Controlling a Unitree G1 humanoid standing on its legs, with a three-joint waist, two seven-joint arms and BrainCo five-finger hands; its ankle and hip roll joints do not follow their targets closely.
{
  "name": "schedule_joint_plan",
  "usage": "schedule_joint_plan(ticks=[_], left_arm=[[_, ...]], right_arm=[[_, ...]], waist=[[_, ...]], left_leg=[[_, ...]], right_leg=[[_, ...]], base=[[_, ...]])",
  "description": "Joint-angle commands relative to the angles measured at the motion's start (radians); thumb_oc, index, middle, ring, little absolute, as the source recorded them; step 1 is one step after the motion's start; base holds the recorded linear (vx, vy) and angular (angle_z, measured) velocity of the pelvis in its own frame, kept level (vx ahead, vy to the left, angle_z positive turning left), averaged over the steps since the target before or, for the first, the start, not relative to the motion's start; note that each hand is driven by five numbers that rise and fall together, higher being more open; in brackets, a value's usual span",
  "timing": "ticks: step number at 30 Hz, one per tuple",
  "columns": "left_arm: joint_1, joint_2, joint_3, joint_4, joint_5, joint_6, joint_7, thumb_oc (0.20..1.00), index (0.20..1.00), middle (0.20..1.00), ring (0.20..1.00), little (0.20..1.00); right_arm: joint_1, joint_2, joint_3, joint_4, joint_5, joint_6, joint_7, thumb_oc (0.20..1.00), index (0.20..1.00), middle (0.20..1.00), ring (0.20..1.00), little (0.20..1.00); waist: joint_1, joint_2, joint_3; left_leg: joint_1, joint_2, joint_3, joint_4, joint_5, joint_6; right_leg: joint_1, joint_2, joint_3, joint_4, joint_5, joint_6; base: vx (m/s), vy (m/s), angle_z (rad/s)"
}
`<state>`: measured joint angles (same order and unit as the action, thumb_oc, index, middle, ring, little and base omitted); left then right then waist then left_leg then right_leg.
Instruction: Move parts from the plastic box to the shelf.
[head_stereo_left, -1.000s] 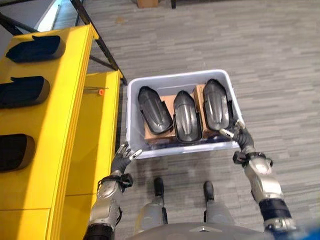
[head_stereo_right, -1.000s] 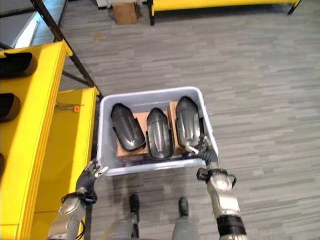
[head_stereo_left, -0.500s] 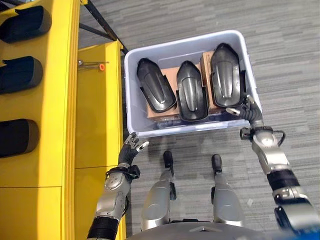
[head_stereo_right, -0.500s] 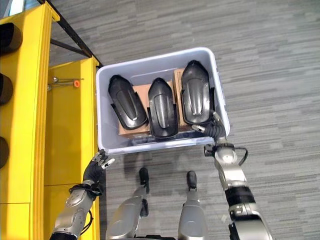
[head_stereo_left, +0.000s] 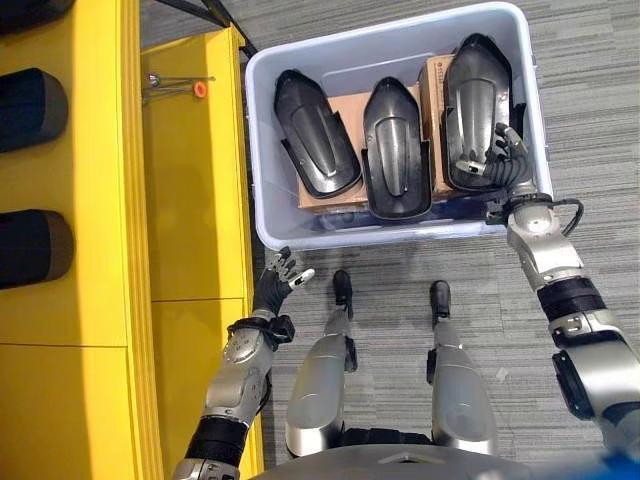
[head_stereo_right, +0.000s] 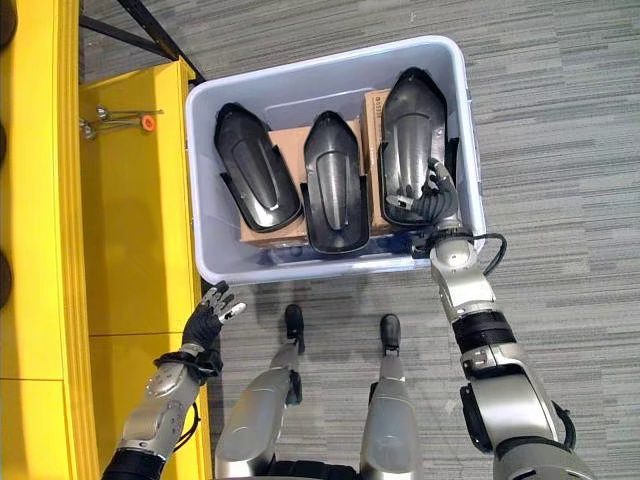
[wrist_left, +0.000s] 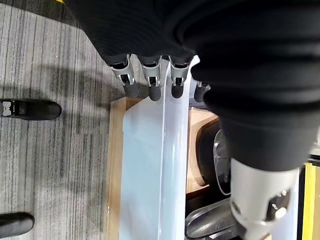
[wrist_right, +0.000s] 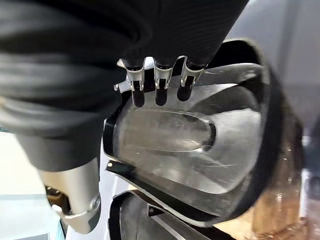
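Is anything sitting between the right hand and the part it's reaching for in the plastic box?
Nothing visible. The right hand is already inside the plastic box, fingers open right over the rightmost black part.

You see grey striped carpet floor (head_stereo_left: 590, 90) spreading beyond the scene; on the yellow ledge beside it lie thin metal pins (head_stereo_left: 175, 80) with an orange cap (head_stereo_left: 200, 89).

Translucent smooth plastic box (head_stereo_left: 262, 150), glossy black moulded parts (head_stereo_left: 396, 150), matt brown cardboard (head_stereo_left: 347, 110), painted yellow shelf (head_stereo_left: 185, 190)
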<state>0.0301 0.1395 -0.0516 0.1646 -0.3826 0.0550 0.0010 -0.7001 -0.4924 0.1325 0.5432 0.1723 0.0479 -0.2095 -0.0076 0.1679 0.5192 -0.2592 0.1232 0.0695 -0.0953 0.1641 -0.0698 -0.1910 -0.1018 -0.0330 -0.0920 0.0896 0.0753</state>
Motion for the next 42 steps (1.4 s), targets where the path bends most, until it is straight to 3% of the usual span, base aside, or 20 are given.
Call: schedule_joint_plan(ticks=[1,8,22,30,34,42], left_arm=[[0.013,0.022,-0.022,-0.097,-0.026,-0.025,0.003,1.000,1.000,1.000,1.000,1.000],[0.015,0.020,-0.033,-0.102,-0.030,-0.020,0.003,1.000,1.000,1.000,1.000,1.000],[-0.001,0.038,-0.045,-0.137,-0.019,-0.030,0.022,1.000,1.000,1.000,1.000,1.000],[-0.010,0.037,-0.026,-0.115,-0.019,-0.032,0.039,1.000,1.000,1.000,1.000,1.000],[-0.008,0.047,-0.009,-0.113,-0.018,-0.033,0.043,1.000,1.000,1.000,1.000,1.000],[-0.010,0.053,-0.001,-0.100,-0.018,-0.033,0.046,1.000,1.000,1.000,1.000,1.000]], right_arm=[[-0.141,-0.056,0.070,0.027,-0.016,-0.053,-0.042,1.000,1.000,1.000,1.000,1.000],[-0.224,-0.066,0.125,0.191,-0.015,-0.050,-0.053,1.000,1.000,1.000,1.000,1.000],[-0.198,-0.002,0.174,0.351,-0.017,-0.049,-0.007,1.000,1.000,1.000,1.000,1.000],[-0.049,0.074,0.185,0.199,-0.056,-0.040,0.052,1.000,1.000,1.000,1.000,1.000],[-0.024,0.050,0.256,0.174,-0.132,-0.040,0.092,1.000,1.000,1.000,1.000,1.000],[0.020,0.040,0.266,0.101,-0.146,-0.039,0.117,1.000,1.000,1.000,1.000,1.000]], waist=[[0.000,0.029,0.001],[0.022,0.036,0.001],[0.064,0.024,0.001],[0.067,-0.009,0.001],[0.071,-0.028,0.001],[0.068,-0.043,0.001]], left_leg=[[-0.034,0.083,-0.043,0.008,-0.049,-0.016],[-0.081,0.083,-0.048,0.008,-0.042,-0.018],[-0.143,0.080,-0.061,0.010,-0.040,-0.018],[-0.136,0.085,-0.064,0.008,-0.044,-0.018],[-0.121,0.089,-0.067,0.008,-0.048,-0.020],[-0.095,0.097,-0.070,0.008,-0.055,-0.022]], right_leg=[[-0.028,-0.042,-0.001,0.010,0.022,-0.048],[-0.081,-0.042,0.006,0.025,0.027,-0.047],[-0.141,-0.053,0.005,0.039,0.030,-0.045],[-0.135,-0.052,0.000,0.031,0.036,-0.046],[-0.117,-0.050,-0.006,0.023,0.036,-0.046],[-0.092,-0.045,-0.013,0.017,0.034,-0.048]], base=[[0.00,0.000,0.00],[0.01,0.001,0.04],[0.00,0.001,0.01],[0.00,0.003,0.01],[-0.01,-0.006,0.03],[0.00,-0.001,0.01]])
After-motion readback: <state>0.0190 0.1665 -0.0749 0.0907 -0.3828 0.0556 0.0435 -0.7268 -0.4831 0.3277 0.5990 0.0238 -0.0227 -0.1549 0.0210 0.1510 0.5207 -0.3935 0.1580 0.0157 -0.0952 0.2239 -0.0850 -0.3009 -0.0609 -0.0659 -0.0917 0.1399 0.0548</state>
